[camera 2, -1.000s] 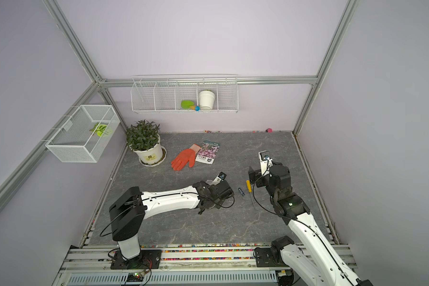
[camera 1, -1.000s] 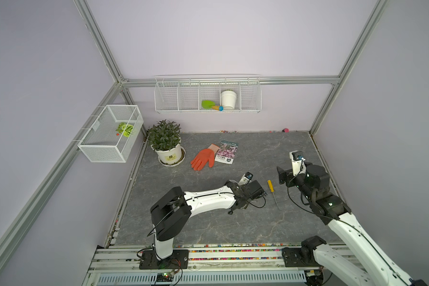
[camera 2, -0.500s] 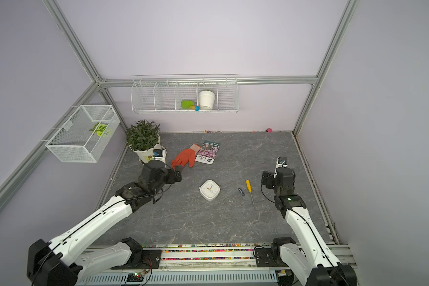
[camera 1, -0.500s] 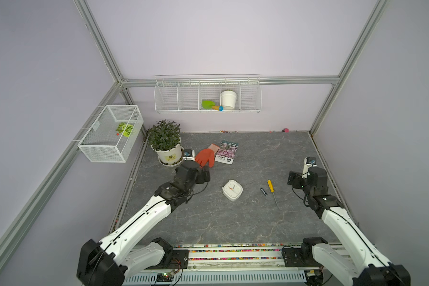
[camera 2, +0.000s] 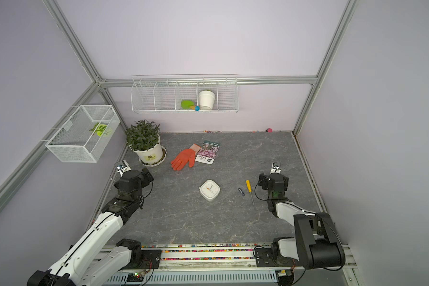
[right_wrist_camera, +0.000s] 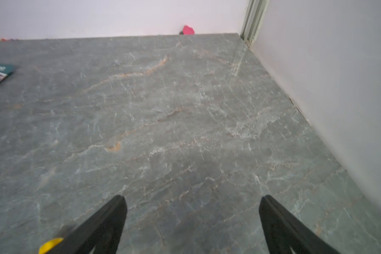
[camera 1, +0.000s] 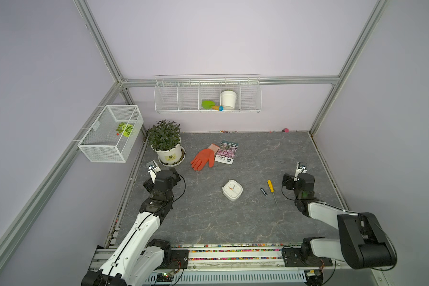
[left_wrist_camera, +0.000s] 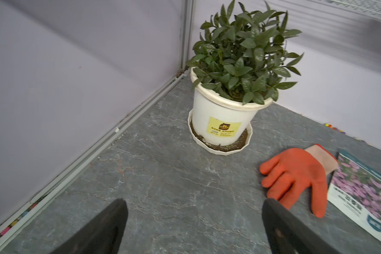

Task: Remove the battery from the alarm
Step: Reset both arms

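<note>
The left jaws stand wide apart with nothing between them. In the left wrist view the two dark fingers (left_wrist_camera: 101, 228) frame only the bare grey table (left_wrist_camera: 163, 187). They hang near the table's left edge, facing the far left corner, where a potted plant (left_wrist_camera: 220, 118) sits in its saucer. Close past one finger lies an orange glove (left_wrist_camera: 295, 176), and against its cuff lies a seed packet (left_wrist_camera: 361, 187) printed with pink flowers.

The right jaws are spread just as wide and hold nothing. Their fingers (right_wrist_camera: 284, 231) frame bare table near the right edge, facing the far right corner. Part of the yellow handle of the screwdriver (right_wrist_camera: 51, 245) shows beside one finger.

In both top views the alarm (camera 1: 232, 190) lies dial up near the middle of the table, well apart from both arms. The battery (camera 1: 263, 191) is outside the alarm, loose on the table. It lies between the alarm (camera 2: 209, 190) and the screwdriver (camera 1: 270, 185), just beside the handle. The battery (camera 2: 241, 192) is nearer the right jaws than the left, but neither touches it.

Farther out, a small pink thing (camera 1: 285, 130) sits at the table's far edge near the far right corner. A wire shelf (camera 1: 169, 95) on the back wall holds a white pot (camera 1: 228, 99) and a green trowel (camera 1: 207, 104). A wire basket (camera 1: 102, 153) hangs on the left wall with something green inside.
</note>
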Tool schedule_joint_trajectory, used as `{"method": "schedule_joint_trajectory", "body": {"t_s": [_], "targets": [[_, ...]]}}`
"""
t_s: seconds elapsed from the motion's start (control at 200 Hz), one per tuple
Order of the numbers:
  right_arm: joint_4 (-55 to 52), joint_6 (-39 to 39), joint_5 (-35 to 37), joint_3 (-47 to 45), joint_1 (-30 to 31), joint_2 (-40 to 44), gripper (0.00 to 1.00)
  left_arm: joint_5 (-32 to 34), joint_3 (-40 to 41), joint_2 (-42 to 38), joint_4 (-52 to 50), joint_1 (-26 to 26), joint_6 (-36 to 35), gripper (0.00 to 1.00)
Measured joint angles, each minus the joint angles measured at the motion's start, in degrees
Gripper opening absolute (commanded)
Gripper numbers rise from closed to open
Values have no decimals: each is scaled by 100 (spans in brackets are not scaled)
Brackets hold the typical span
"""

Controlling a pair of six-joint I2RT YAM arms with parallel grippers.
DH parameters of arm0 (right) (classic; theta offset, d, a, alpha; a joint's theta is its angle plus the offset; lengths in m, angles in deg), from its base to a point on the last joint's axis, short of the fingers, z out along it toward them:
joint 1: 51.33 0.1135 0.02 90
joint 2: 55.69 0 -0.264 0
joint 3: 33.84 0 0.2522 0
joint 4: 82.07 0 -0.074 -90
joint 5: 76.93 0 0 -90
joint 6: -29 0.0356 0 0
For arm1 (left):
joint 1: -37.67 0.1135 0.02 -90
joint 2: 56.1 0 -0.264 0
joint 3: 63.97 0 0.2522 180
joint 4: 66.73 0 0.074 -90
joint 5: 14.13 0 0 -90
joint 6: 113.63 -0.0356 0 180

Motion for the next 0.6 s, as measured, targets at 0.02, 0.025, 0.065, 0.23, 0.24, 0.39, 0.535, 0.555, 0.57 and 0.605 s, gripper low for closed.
{"method": "schedule_joint_trajectory", "body": {"t_s": [0.02,0.025,0.065,0.23,0.24,0.39,0.535,0.555,0.57,0.605], "targets": [[210,-17,-4,-42,0,-101,98,44,33,7,59,39,-17,100],[295,-26,-9,-59,-2,-138,98,48,37,9,72,46,-17,100],[774,-79,-13,-166,-2,-391,98,107,74,26,153,120,-50,100],[1502,-142,4,-407,-37,-1130,98,254,181,223,581,514,-179,100],[1464,-129,9,-387,-46,-1110,98,258,188,234,605,529,-190,100],[1290,-127,37,136,-122,-1034,98,291,529,533,1237,859,-365,100],[1185,-125,39,223,-118,-990,98,109,1132,802,2277,1126,-699,100],[1169,-127,37,223,-118,-990,98,35,1235,844,2483,1165,-761,100],[1154,-127,37,223,-118,-990,99,-31,1303,872,2610,1193,-793,100],[1115,-127,37,223,-118,-988,98,-166,1438,951,2898,1250,-881,100]]}}
